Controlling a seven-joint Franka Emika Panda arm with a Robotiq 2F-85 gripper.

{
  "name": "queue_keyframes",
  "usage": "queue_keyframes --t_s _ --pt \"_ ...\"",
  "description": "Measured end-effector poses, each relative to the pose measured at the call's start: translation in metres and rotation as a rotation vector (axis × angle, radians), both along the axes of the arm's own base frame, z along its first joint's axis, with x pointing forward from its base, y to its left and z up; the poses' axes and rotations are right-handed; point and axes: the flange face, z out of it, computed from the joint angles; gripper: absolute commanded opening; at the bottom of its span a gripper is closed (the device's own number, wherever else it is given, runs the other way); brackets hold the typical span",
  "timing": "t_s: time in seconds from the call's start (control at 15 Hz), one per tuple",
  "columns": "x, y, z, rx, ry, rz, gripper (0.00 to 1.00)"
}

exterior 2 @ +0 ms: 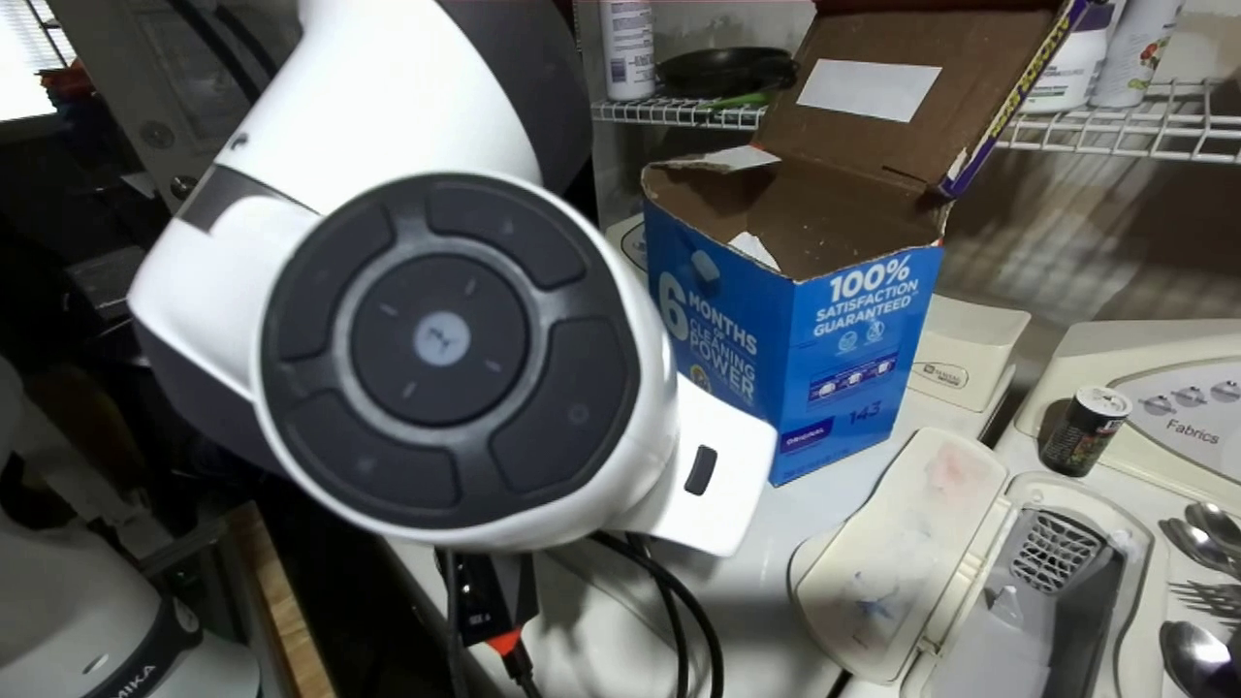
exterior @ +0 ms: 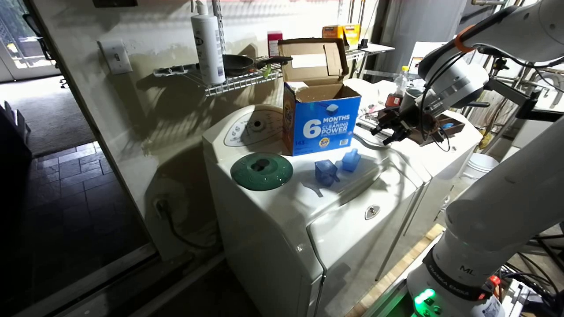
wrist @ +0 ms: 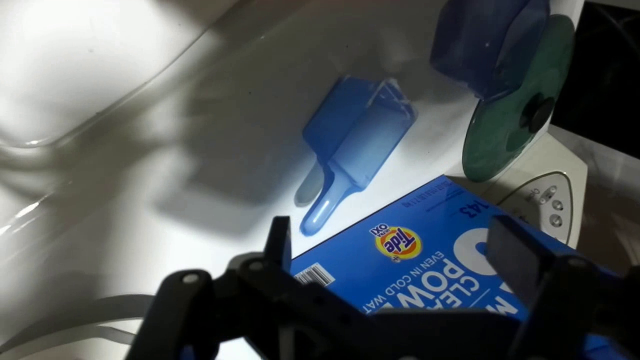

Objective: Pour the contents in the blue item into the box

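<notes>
- Edges and open room: in an exterior view, the lighter blue scoop [exterior: 350,161] and the darker blue scoop [exterior: 325,173] rest apart on the surface [exterior: 284,204]; which one the task means cannot be told. From the darker scoop, the cardboard box [exterior: 326,123] stands at 12 o'clock, the green disc [exterior: 266,178] lies at 9, near the side edge, and bare surface extends at 7.
- Clearance: in the wrist view, a narrow strip of surface separates the lighter scoop's handle from the box.
- Pincer [wrist: 388,227]: released, its two fingers spread wide, raised above the surface; in an exterior view it hangs at the lighter scoop's 2 o'clock, apart from it.
- Surface and room: the surface tops a white appliance [exterior: 260,233] with a control panel [exterior: 242,130]. A wire shelf [exterior: 244,84] at the box's 10 o'clock carries a pan [exterior: 238,65] and a white bottle [exterior: 207,48]. In an exterior view, an opened cream container [exterior 2: 897,557] lies at the box's 5 o'clock.
- Hidden or cut off: in an exterior view, the robot arm [exterior 2: 441,339] masks both scoops and part of the box's blue front. In the wrist view, the upper border crops the darker scoop, and the pincer covers part of the box. The scoops' contents cannot be made out.
</notes>
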Motion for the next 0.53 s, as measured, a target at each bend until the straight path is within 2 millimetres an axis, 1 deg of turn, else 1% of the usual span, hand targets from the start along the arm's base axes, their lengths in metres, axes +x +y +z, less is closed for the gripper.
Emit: queue_keyframes --t_s 0.13,0.33,0.53 --pt "0.0007 0.002 -0.0013 0.007 0.007 0.008 1.0" --pt "0.0009 0.0076 -0.0048 0.097 0.009 0.027 1.0" --pt "0.0042 0.0017 -0.0083 0.203 -0.012 0.021 1.0"
